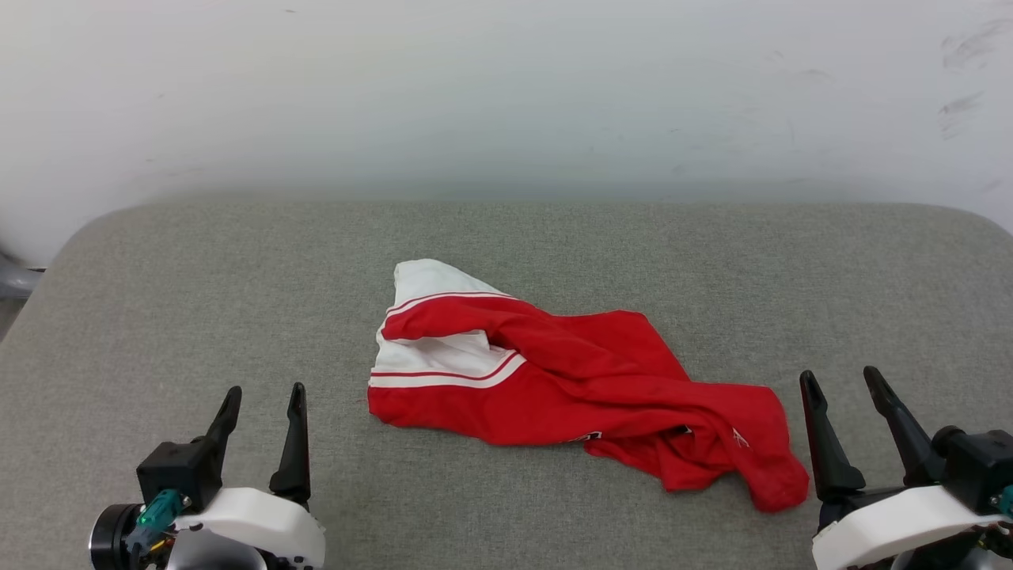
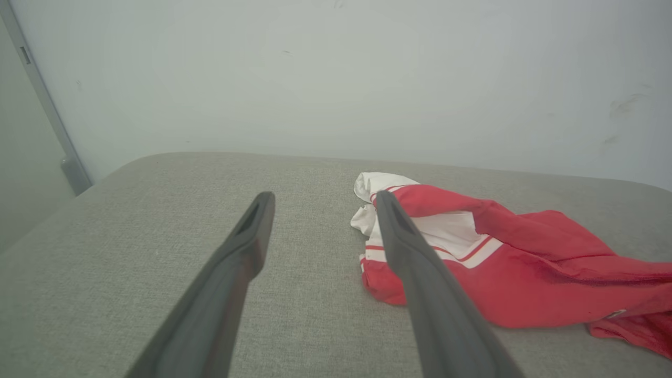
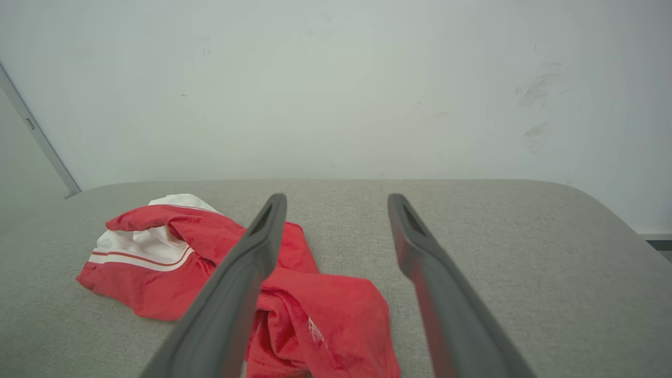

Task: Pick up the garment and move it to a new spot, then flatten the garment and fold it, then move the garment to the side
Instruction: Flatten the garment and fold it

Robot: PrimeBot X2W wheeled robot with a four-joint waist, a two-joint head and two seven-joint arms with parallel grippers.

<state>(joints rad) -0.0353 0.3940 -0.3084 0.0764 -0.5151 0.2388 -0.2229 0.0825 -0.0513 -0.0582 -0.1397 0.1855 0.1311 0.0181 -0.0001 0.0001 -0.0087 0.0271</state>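
Nearest to us, at the lower left of the head view, our left gripper (image 1: 266,388) points up the frame over the grey fabric surface (image 1: 198,277), its two dark fingers spread with nothing between them. At the lower right our right gripper (image 1: 839,372) matches it, fingers likewise parted and empty. Between the two, at mid-frame, the garment (image 1: 570,372) lies crumpled on the surface. It is a red jersey, with its white panel and red-and-white striped trim bunched at the left end and its red body trailing toward the lower right, where a rumpled end sits just beside the right gripper. A small white logo (image 1: 740,438) shows on that end. Beyond, across the top of the frame, we see a pale wall (image 1: 506,95) with faint scuff marks (image 1: 965,47) at the upper right.
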